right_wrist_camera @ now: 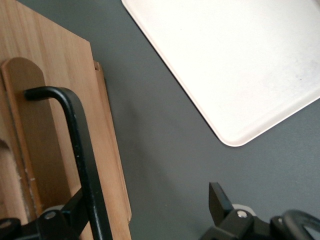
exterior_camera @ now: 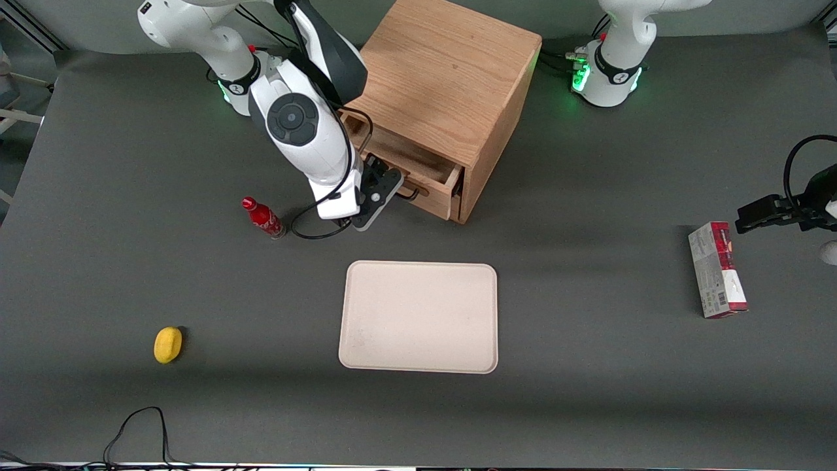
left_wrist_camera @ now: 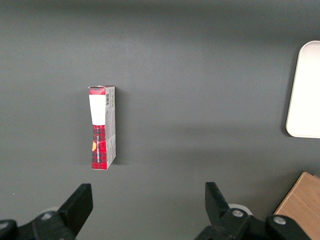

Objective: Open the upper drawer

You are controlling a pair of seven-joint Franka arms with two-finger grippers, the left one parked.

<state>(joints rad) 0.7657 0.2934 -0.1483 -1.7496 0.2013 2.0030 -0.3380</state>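
Upper drawer [exterior_camera: 418, 171] pulled partway out of cabinet [exterior_camera: 451, 85]. Gripper [exterior_camera: 382, 190] at its black handle [right_wrist_camera: 75, 145], fingers spread, handle between them, not clamped. Tray [exterior_camera: 418, 317] nearer camera.

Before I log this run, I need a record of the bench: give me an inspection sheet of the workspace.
Surface: dark grey table.
Job's things: upper drawer pulled partly out of the oak cabinet; black bar handle.
Clutter: beige tray nearer the front camera than the cabinet; red bottle; yellow object; red and white box toward the parked arm's end.
Grippers: gripper at the drawer front, open, one finger beside the handle.
Cables: black cable at the table edge.
Surroundings: pale wall behind the table, floor and white furniture legs at left.
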